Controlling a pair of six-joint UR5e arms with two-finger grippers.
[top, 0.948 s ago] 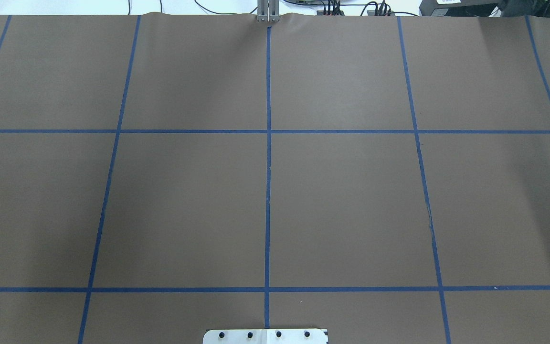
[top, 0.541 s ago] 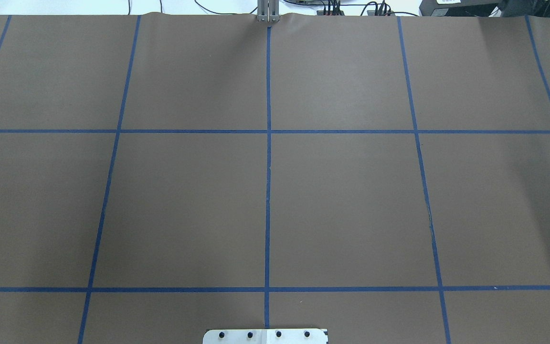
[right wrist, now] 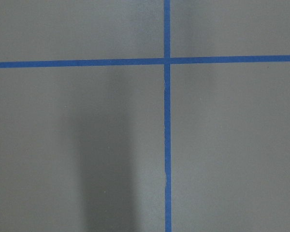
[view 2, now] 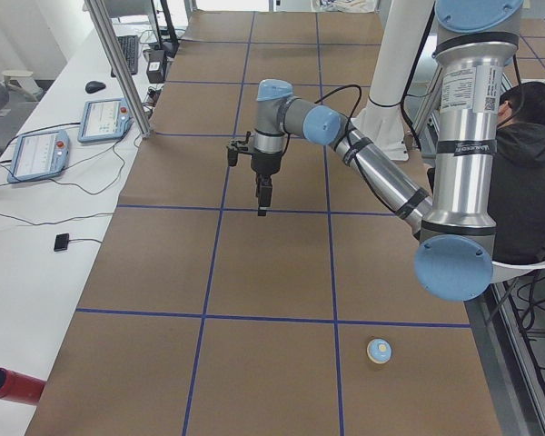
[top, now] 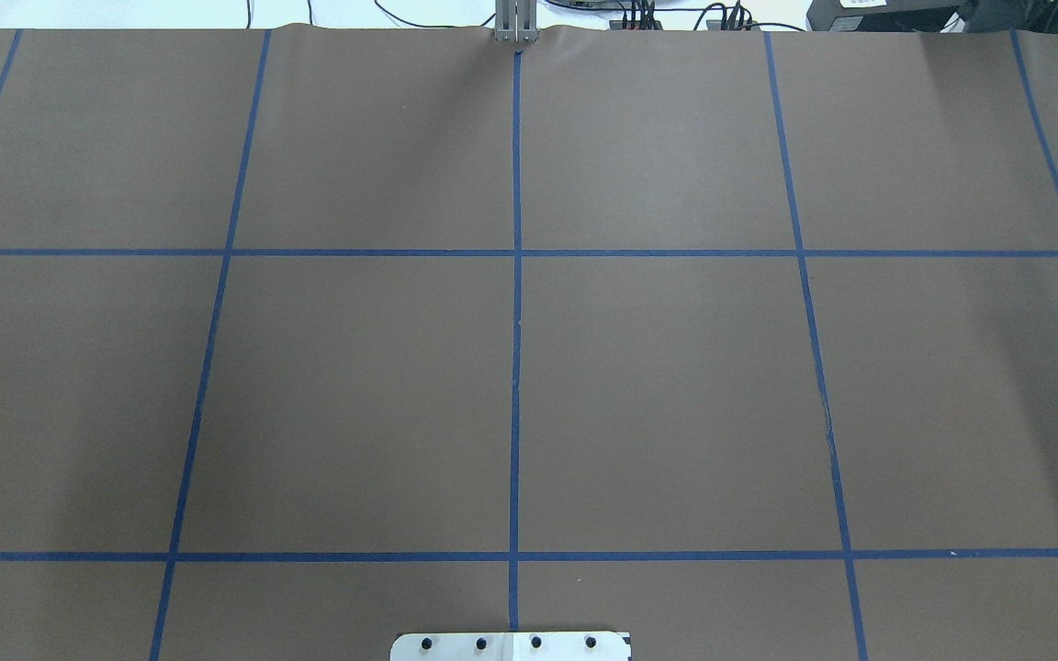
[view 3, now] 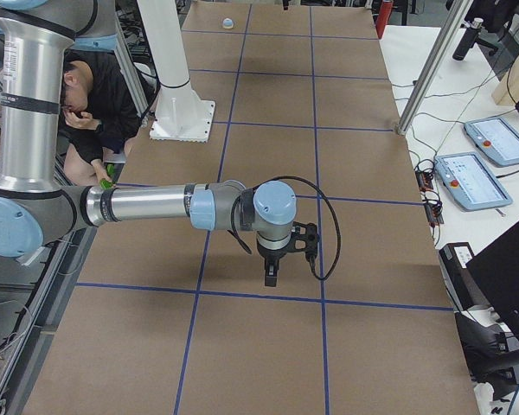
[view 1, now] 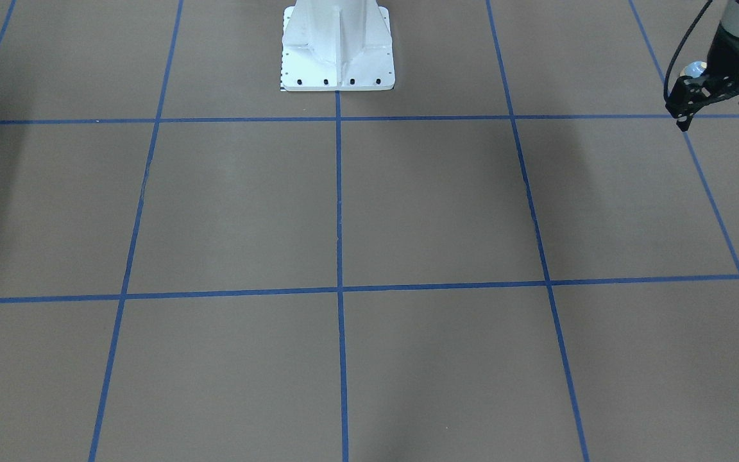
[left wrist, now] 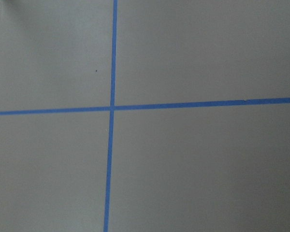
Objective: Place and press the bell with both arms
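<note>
— Where is the bell point(view 2: 379, 351)?
— On the table point(view 2: 254, 272), at its left end, well apart from the left tool point(view 2: 262, 204). Its width I cannot tell. Come straight down and grip the dome's sides.

My two wrist cameras look straight down, close over the taped table point(left wrist: 193, 164), while overhead and front views face each other, sharing my pedestal point(view 1: 337, 45).
</note>
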